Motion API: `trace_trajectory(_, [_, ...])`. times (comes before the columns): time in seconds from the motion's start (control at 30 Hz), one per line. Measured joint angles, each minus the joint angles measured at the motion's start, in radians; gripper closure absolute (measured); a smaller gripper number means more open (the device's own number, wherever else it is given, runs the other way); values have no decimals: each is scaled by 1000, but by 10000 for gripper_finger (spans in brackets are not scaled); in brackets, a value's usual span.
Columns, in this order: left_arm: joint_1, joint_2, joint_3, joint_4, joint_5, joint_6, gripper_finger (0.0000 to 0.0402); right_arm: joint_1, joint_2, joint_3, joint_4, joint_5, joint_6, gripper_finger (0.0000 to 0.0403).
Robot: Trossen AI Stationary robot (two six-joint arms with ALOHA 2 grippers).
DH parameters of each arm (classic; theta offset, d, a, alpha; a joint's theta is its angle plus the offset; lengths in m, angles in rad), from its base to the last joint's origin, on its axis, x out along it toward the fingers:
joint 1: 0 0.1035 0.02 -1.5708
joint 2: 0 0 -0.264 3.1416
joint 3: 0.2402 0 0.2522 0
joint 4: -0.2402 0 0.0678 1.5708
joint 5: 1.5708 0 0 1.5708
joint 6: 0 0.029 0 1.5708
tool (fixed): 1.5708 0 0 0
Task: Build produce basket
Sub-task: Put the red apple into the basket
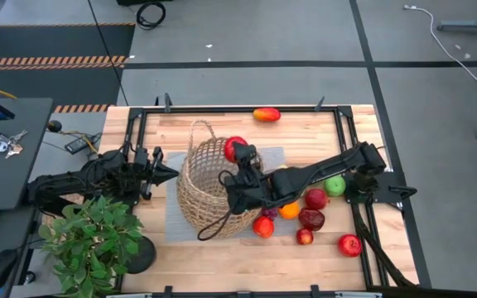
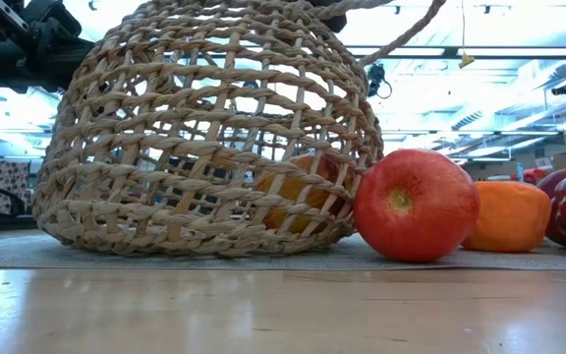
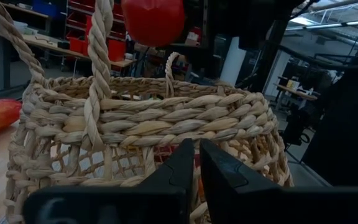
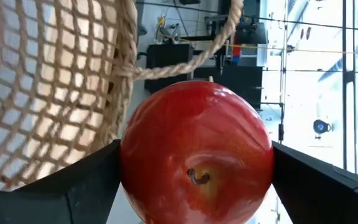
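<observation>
Your right gripper (image 1: 237,154) squeezes a red apple (image 1: 234,148) over the basket (image 1: 208,192) rim, its arm reaching from 3 o'clock. Your left gripper (image 1: 171,174) waits closed at 9 o'clock.

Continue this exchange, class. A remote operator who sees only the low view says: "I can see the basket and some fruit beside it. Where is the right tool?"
Observer: The right tool is above the basket rim, shut on a red apple.
Operator: And the left tool?
Observer: The left tool points at the basket's outer wall with its fingers together, on the side away from the fruit.
Operator: Is any fruit out of my sight?
Observer: A mango lies alone, well apart from the other fruit.
</observation>
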Motion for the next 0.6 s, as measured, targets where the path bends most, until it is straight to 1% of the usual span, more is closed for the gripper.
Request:
trace_trajectory(0.27, [0,0,0,0,0,0,374,-34,-1,0,144,-24,14,24])
trace_trajectory(0.4, [0,0,0,0,0,0,370,-51,-1,-10,157,-80,59,24])
trace_trajectory(0.53, [0,0,0,0,0,0,366,-65,-1,-58,200,-93,100,24])
trace_trajectory(0.6, [0,0,0,-1,0,0,367,-71,-1,-85,236,-143,124,24])
